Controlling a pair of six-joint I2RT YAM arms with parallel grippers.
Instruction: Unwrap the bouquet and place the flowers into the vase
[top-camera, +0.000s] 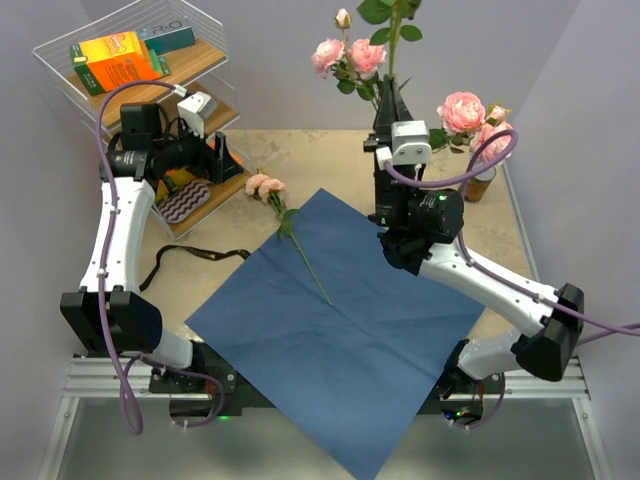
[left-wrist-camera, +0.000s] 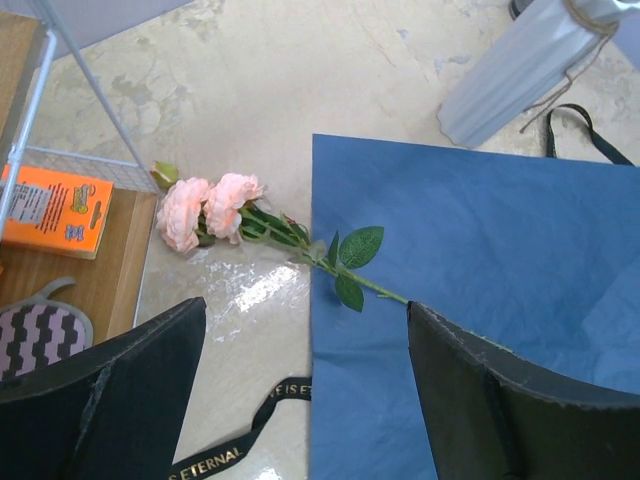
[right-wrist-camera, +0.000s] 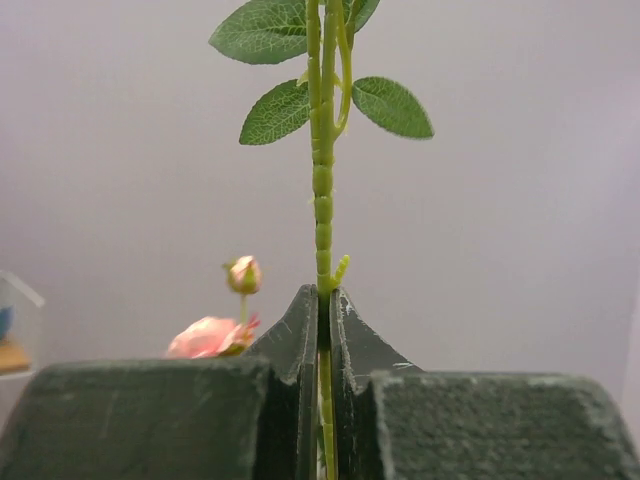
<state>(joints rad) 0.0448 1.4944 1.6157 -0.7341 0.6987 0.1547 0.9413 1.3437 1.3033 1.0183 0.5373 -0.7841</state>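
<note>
The left tool (left-wrist-camera: 300, 325) hangs open over the lone rose (top-camera: 290, 225), which lies on the table (top-camera: 320, 160) nearer this arm, blooms by the shelf (top-camera: 215, 52) and stalk slanting right onto the blue paper (top-camera: 380, 320). The right tool (right-wrist-camera: 325, 300) is clamped on an upright stem (right-wrist-camera: 322, 180) at the back; the vase is hidden

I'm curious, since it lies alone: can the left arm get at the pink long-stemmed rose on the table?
Probably yes. The left pincer hangs open close to the pink long-stemmed rose, whose stem lies uncovered across the edge of the blue paper sheet.
</note>
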